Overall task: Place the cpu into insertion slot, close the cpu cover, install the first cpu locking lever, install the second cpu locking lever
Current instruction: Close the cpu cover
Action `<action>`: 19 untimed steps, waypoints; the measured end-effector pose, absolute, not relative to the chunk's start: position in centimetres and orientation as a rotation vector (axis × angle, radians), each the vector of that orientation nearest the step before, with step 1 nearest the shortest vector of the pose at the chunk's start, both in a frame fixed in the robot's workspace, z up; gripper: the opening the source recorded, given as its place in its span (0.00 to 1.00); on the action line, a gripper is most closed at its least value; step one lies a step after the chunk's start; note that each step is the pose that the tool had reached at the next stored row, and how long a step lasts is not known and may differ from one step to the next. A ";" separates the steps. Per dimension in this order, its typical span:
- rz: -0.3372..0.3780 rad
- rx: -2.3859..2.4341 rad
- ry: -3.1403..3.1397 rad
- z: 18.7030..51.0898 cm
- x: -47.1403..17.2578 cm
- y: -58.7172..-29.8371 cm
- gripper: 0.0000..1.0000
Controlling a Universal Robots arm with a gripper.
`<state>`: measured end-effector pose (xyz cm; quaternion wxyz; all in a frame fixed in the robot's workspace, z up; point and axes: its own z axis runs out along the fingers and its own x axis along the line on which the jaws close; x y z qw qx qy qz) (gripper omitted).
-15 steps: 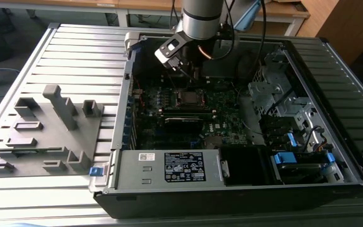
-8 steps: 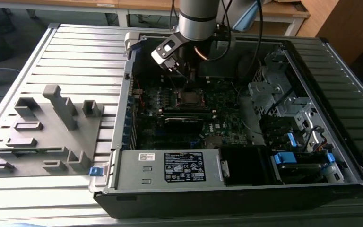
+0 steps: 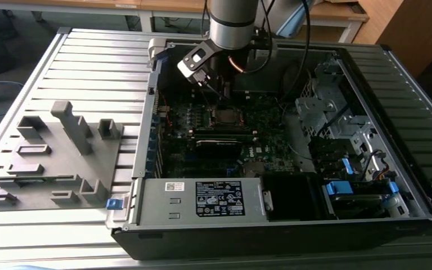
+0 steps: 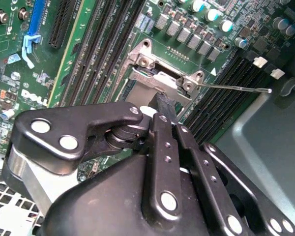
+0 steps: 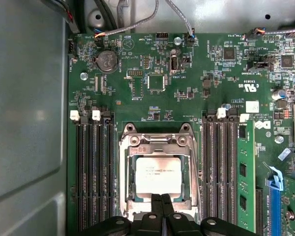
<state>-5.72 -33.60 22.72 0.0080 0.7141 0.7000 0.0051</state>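
The cpu (image 5: 158, 174), a dull silver square, lies in the insertion slot (image 3: 224, 116) on the green motherboard. The cpu cover (image 5: 157, 142), a silvery frame, lies flat around it, with the chip showing through its cut-out. My gripper (image 5: 161, 202) is shut, its two black fingers pressed together with the tips at the cover's near edge. In the second wrist view the gripper (image 4: 160, 101) tips sit against the cover (image 4: 152, 78). A thin wire locking lever (image 4: 236, 88) sticks out sideways from the socket. In the exterior view the gripper (image 3: 214, 93) hangs just above the socket inside the open computer case.
Long black memory slots (image 5: 93, 172) flank the socket on both sides, and one holds a green memory stick (image 5: 242, 172). A coin battery (image 5: 107, 61) and cables (image 5: 137, 22) lie beyond. The labelled power supply box (image 3: 201, 199) and drive cages (image 3: 336, 124) crowd the case. A grey fixture (image 3: 51, 157) stands outside.
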 end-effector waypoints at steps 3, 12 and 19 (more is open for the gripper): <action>0.016 2.231 2.189 22.7 -5.7 -33.6 0.11; 0.016 2.229 2.191 22.6 -5.7 -33.6 0.11; 0.016 2.228 2.192 22.6 -5.7 -33.6 0.11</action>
